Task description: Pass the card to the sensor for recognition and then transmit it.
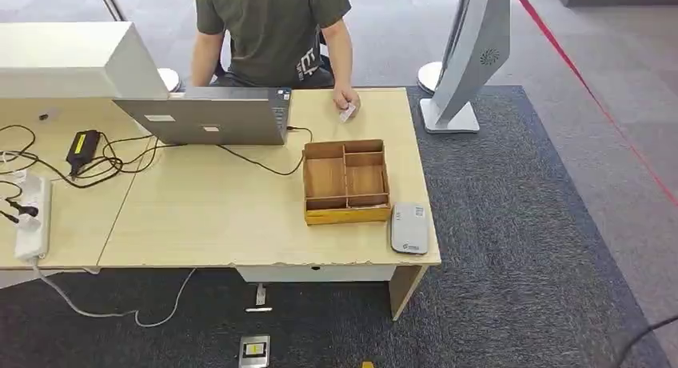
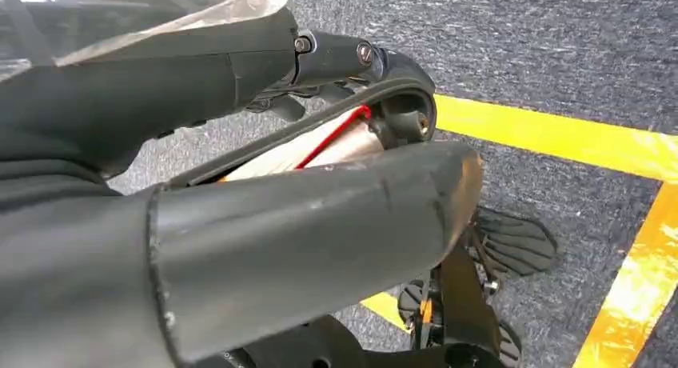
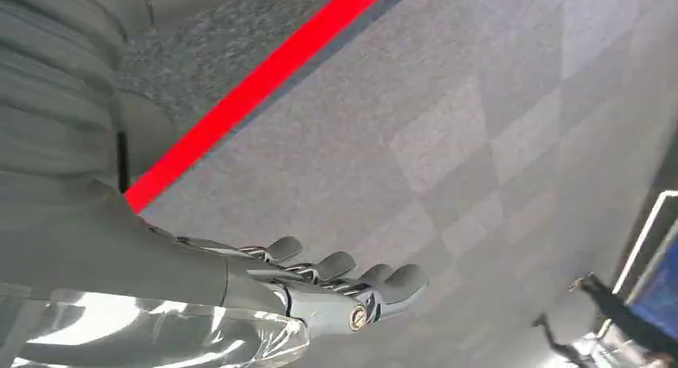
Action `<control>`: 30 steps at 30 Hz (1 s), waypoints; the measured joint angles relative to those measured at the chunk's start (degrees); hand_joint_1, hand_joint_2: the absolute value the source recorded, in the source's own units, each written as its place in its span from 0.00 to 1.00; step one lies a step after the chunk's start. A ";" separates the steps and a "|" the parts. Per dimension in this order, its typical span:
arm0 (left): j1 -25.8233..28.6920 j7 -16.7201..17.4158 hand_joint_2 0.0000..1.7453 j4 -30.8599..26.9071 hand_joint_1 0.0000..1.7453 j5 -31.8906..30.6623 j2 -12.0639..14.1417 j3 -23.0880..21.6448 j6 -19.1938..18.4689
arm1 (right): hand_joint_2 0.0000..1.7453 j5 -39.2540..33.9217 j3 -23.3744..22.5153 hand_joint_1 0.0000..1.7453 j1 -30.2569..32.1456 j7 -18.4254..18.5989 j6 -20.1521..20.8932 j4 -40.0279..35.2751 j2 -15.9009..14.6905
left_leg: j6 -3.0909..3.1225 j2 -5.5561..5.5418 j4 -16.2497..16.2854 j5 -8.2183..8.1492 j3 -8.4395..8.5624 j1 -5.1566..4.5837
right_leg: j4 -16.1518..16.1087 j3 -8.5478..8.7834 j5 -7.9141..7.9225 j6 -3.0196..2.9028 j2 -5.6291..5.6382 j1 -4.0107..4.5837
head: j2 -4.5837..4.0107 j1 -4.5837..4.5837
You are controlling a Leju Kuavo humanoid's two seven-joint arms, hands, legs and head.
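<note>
Right hand [image 3: 336,284] over grey floor, fingers extended and apart, holding nothing, left hand [image 2: 304,224] (grasp impossible to tell), person's hand [image 1: 345,98] touching card [image 1: 348,112] at table's [image 1: 200,216] far edge

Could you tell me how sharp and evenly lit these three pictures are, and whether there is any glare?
Head view: even, soft light, desk and wooden tray fairly sharp. Left wrist view: left hand close and fairly sharp, with glare on clear plastic above it. Right wrist view: right hand sharp, glare on plastic beneath, distance hazy.
</note>
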 joint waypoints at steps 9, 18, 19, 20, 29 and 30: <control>-0.06 -0.66 0.00 0.02 0.00 -0.37 0.00 -0.50 0.20 | 1.00 2.23 -3.06 0.00 -5.89 -6.25 -1.49 3.39 0.00 | 0.00 0.21 0.00 0.00 0.05 -0.01 | 0.00 -0.02 0.05 -0.03 0.19 -0.01 | -0.02 0.02; -0.37 -0.50 0.00 0.04 0.00 0.11 -0.20 -0.83 1.40 | 1.00 2.19 -0.70 0.00 -9.22 -1.65 7.47 0.08 3.49 | -0.01 0.12 -0.02 0.01 -0.04 0.08 | 0.07 0.07 0.10 -0.06 0.21 0.10 | -0.02 0.02; -0.55 -0.50 0.00 0.02 0.00 0.26 -0.26 -0.83 1.57 | 1.00 1.33 0.18 0.00 -8.69 -1.18 8.92 -1.71 4.24 | -0.02 0.11 -0.03 0.02 -0.09 0.08 | 0.10 0.09 0.10 -0.05 0.21 0.09 | -0.02 0.00; -0.69 -0.41 0.00 0.02 0.00 0.35 -0.33 -0.83 1.86 | 1.00 -0.69 1.45 0.00 -7.66 -1.36 12.41 -4.82 5.01 | -0.03 0.02 -0.03 0.04 -0.11 0.08 | 0.13 0.10 0.08 -0.06 0.13 0.09 | -0.02 0.04; -0.89 -0.39 0.00 0.04 0.00 -3.17 -0.48 -1.38 0.37 | 1.00 6.47 18.19 0.00 -2.27 8.79 20.31 -35.22 8.81 | -0.12 -0.24 -0.03 0.14 -0.10 0.12 | 0.16 0.01 0.06 -0.09 -0.07 0.12 | -0.02 -0.07; -0.89 -0.42 0.00 0.04 0.00 -3.26 -0.48 -1.51 0.28 | 1.00 6.91 19.11 0.00 -2.14 8.98 20.68 -37.01 8.87 | -0.11 -0.26 -0.03 0.14 -0.11 0.12 | 0.15 0.00 0.06 -0.08 -0.07 0.11 | -0.02 -0.04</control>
